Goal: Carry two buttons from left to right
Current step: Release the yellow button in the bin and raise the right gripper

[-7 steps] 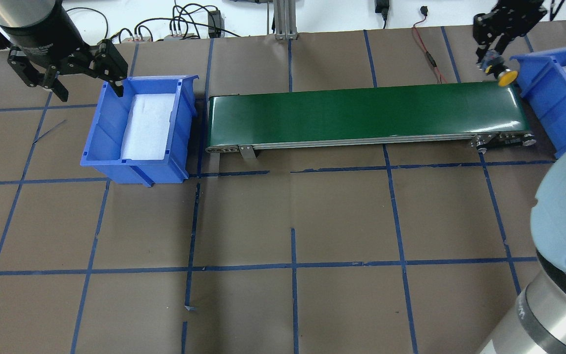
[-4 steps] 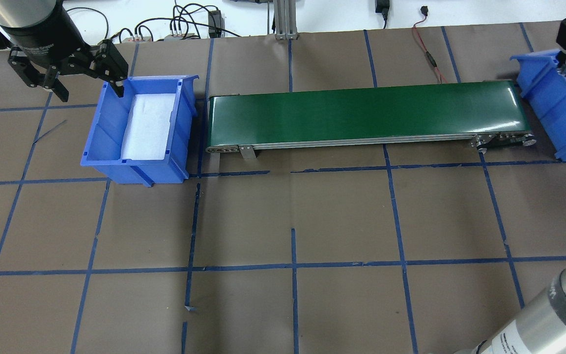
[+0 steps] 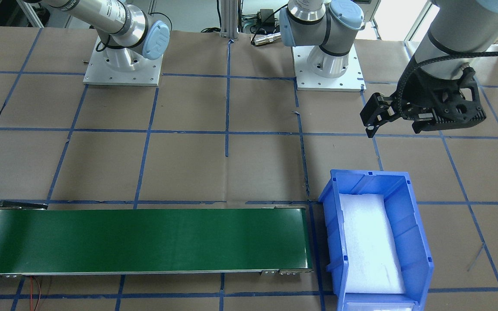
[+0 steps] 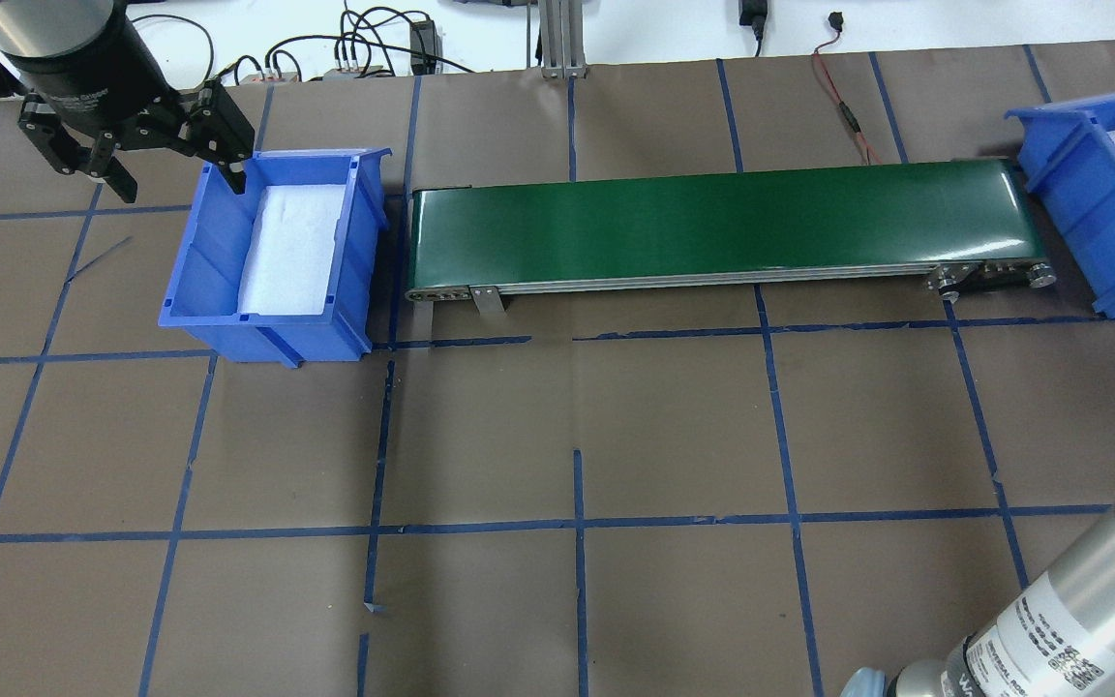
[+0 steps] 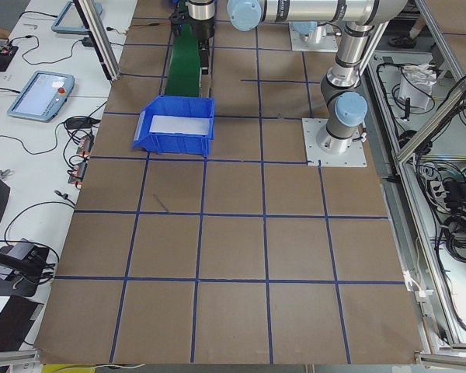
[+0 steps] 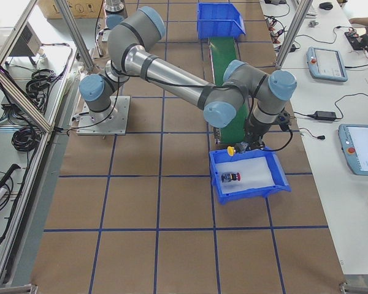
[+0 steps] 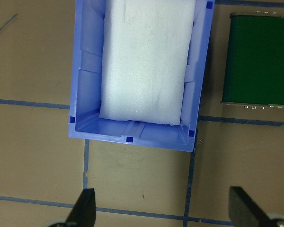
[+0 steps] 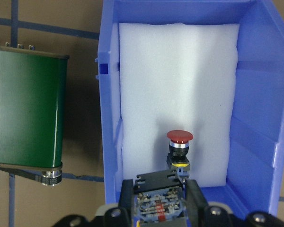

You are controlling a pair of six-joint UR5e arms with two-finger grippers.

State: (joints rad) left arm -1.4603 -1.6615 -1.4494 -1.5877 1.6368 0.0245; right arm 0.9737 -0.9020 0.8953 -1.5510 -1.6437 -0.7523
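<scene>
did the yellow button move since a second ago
Yes: in the overhead view the yellow button went right, from over the right end of the conveyor, across the right bin and out of frame.

right end effector [image 8: 159, 201] | yellow button [image 6: 231, 149] — moved off belt [image 4: 712, 223] end, now above right bin [image 8: 110, 99]
</scene>
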